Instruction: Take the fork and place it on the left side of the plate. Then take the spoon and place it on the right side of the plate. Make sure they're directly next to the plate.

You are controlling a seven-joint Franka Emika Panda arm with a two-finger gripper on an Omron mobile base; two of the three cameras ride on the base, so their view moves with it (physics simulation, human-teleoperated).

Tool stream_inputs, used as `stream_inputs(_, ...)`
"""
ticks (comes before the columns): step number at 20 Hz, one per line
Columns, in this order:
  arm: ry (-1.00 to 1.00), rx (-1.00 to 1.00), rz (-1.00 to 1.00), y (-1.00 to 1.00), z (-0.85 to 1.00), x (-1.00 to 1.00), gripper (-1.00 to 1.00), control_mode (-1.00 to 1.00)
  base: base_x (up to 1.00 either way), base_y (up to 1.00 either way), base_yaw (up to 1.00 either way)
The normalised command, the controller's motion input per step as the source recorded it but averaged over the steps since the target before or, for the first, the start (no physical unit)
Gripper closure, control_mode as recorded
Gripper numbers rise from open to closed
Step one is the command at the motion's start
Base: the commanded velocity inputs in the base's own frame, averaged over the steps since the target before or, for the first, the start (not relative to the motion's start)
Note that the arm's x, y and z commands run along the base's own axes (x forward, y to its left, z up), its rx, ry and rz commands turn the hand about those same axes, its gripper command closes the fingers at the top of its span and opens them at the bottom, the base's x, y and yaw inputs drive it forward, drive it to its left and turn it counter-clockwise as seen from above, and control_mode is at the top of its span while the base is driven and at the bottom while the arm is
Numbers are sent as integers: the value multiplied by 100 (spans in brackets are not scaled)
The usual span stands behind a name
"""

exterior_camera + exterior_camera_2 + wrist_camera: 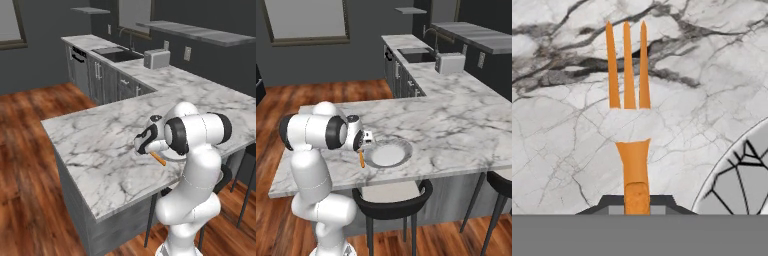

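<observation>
Gripping the slim all-orange fork (630, 120) by its handle, the two-finger gripper (637, 199) is closed on it low over the white-and-grey marbled counter (100, 145), tines pointing away from the hand camera, with the cracked grey rim of the round shallow plate (739, 182) at the lower right of the hand view. From the right base camera the fork (361, 159) hangs just beside the plate's (387, 153) near-left edge and the plate's white centre is plain. From the left base camera the arm hides the plate, and just an orange end of the fork (159, 159) pokes out below the gripper (148, 150).
</observation>
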Motion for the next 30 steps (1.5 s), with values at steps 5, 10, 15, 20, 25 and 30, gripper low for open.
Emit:
stream_inputs(5,0,0,0,0,-5,0,100,-100,0,0,0)
stream_inputs(10,-7,0,0,0,0,-17,-100,-100,0,0,0)
stream_inputs(15,-13,0,-1,0,5,-38,-100,-100,0,0,0)
stream_inputs(20,-13,2,0,0,41,-51,-100,-100,0,0,0)
stream_inputs(25,-19,4,0,4,93,-58,-100,-100,0,0,0)
stream_inputs(30,-16,2,0,17,100,-68,-100,-100,0,0,0)
